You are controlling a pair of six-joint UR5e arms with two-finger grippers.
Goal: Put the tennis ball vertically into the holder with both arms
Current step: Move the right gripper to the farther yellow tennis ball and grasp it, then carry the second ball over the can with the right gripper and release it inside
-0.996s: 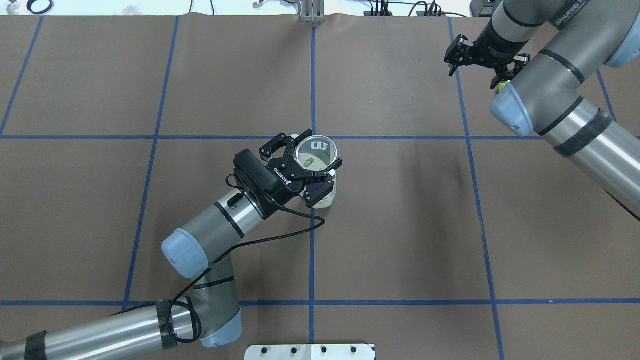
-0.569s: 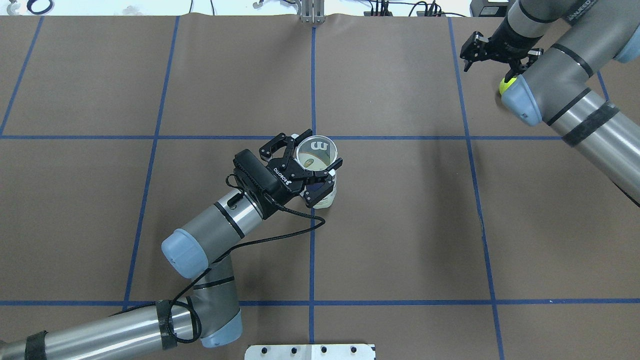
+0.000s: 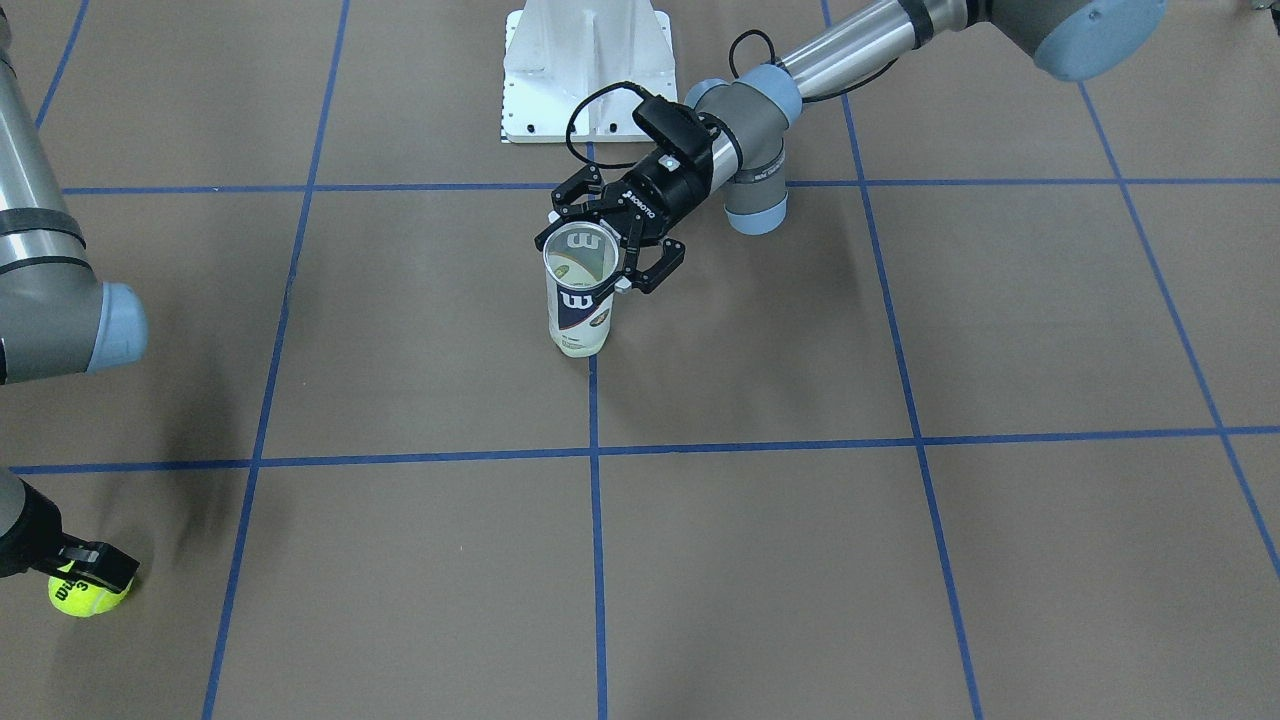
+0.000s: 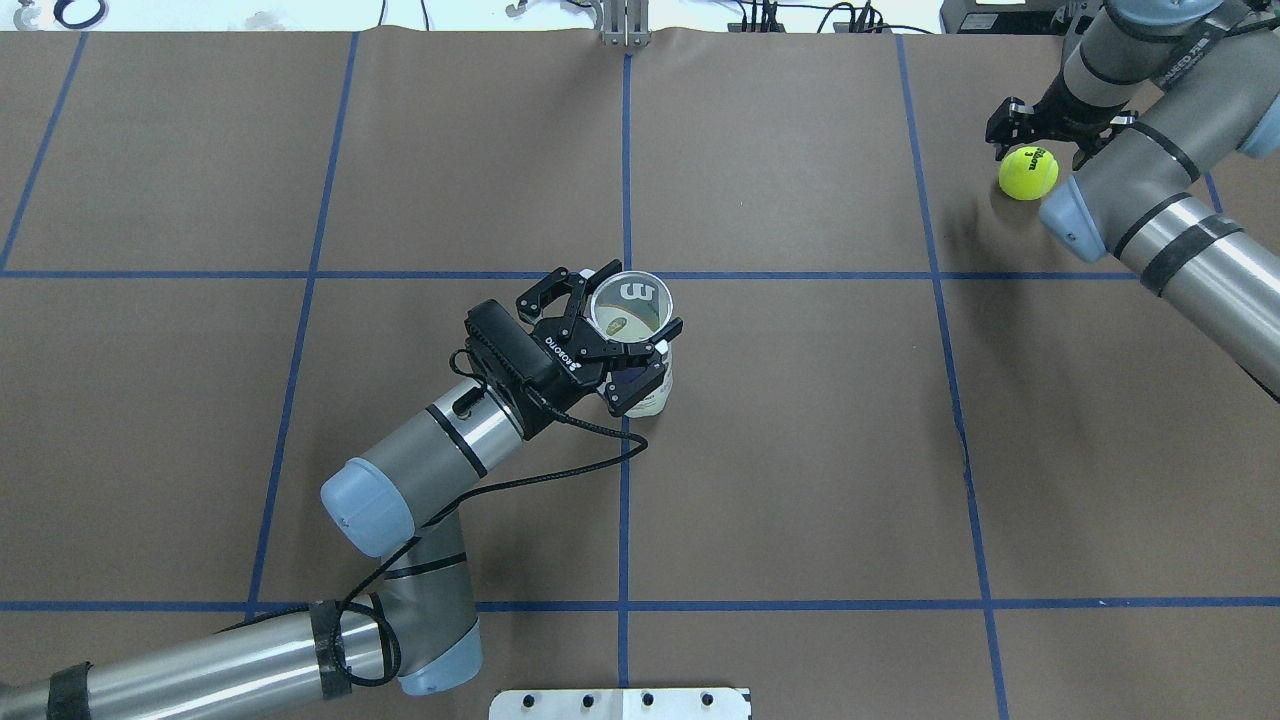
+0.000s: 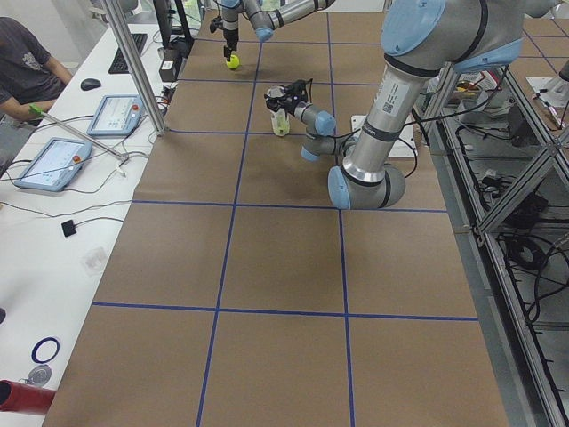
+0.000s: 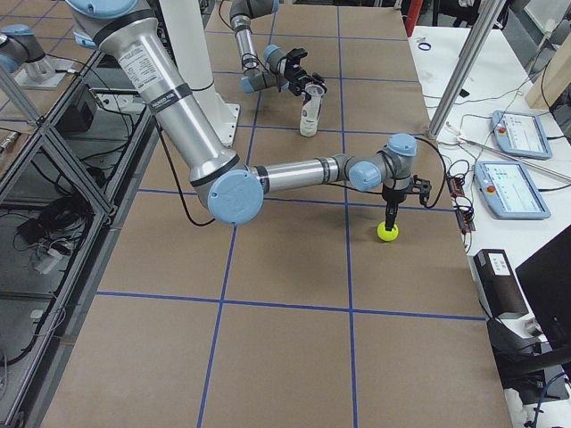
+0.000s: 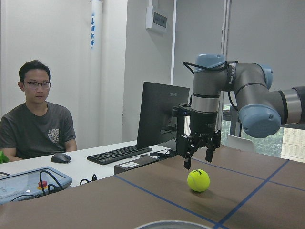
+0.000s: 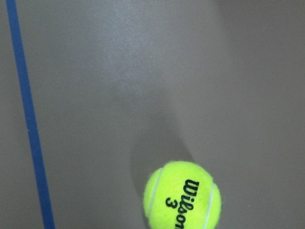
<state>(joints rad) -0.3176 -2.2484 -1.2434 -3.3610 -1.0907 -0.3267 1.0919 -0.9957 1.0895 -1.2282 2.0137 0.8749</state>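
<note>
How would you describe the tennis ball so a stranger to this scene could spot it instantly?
On the brown table with its blue tape grid, look to the far corner on the robot's right, under the open right gripper. The tennis ball lies there, the only bright yellow-green sphere, printed Wilson 3.

Illumination is even, diffuse and from overhead; every view is bright. The brown table point(image 4: 800, 450) carries soft-edged shadows only: a faint smear below the right arm point(image 4: 1180, 240) and a dim patch just beside the tennis ball point(image 4: 1028, 173). Narrow highlights run along the silver arm tubes. In the right wrist view, a pale sheen lies on the table beyond the ball. In the left wrist view, daylight enters through a window point(image 7: 290, 140) at far right, and the holder point(image 7: 174, 224) rim at the near edge is out of focus. In the side views, each upright post point(image 5: 133, 67) leans toward the picture edge.
</note>
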